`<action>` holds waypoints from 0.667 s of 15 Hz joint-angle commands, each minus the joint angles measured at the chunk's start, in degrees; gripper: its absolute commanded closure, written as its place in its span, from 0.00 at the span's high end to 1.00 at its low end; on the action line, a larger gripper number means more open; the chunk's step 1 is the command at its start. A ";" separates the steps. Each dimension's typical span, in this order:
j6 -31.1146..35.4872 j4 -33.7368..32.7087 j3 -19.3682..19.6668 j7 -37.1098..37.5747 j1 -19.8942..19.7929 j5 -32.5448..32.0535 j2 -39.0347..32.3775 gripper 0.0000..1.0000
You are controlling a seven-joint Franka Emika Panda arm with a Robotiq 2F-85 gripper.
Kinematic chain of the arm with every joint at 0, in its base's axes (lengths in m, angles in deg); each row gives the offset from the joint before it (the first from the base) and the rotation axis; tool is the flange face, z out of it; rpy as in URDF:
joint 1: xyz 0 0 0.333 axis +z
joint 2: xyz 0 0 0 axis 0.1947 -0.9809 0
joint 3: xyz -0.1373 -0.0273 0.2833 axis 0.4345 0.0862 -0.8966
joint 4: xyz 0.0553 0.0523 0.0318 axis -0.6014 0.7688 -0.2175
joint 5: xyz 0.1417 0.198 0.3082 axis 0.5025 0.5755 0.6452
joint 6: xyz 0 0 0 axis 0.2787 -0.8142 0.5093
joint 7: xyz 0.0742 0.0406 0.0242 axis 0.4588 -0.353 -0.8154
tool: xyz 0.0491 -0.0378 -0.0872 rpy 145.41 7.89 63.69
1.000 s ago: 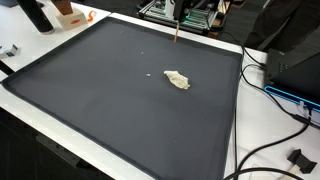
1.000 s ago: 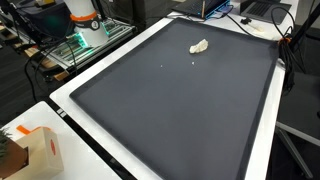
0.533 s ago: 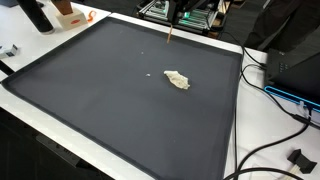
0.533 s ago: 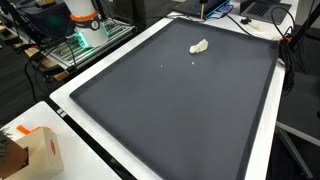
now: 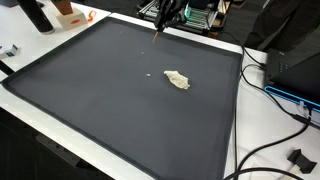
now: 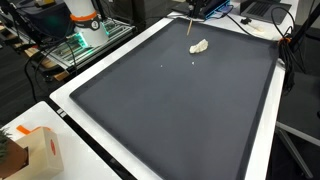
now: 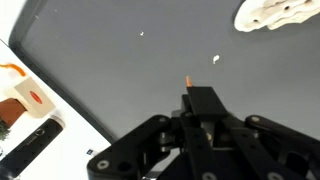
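A dark mat (image 5: 100, 95) (image 6: 170, 115) is covering most of the white table (image 5: 238, 120). The gripper (image 5: 168, 12) (image 6: 199, 9) is hanging over the mat's far edge, its fingers clenching a thin stick (image 5: 160, 27) (image 6: 190, 33). A crumpled white lump (image 5: 177, 79) (image 6: 199, 46) is lying on the mat, near the stick but apart from it. The stick is slim and brownish. Its long axis is running downward from the fingers, tilting slightly, with its free end pointing at the mat. In the wrist view the gripper (image 7: 203, 105) is showing the stick (image 7: 189, 82) nearly end-on, orange-tipped, with the lump (image 7: 270, 12) beyond. Two white specks (image 7: 215, 59) are dotting the mat.
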 commanded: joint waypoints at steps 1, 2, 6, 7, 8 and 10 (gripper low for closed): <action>-7.43 -4.90 0.24 5.34 1.83 -2.32 -5.34 0.03; -9.01 -5.85 0.33 6.01 2.19 -2.30 -6.51 0.03; -13.93 -9.49 0.60 6.19 3.22 -1.38 -10.71 0.03; -14.73 -10.32 0.67 6.00 3.44 -1.27 -11.64 0.03; -15.36 -11.03 0.72 5.75 3.63 -1.18 -12.48 0.03; -15.88 -12.34 0.83 5.34 3.95 -0.97 -14.02 0.03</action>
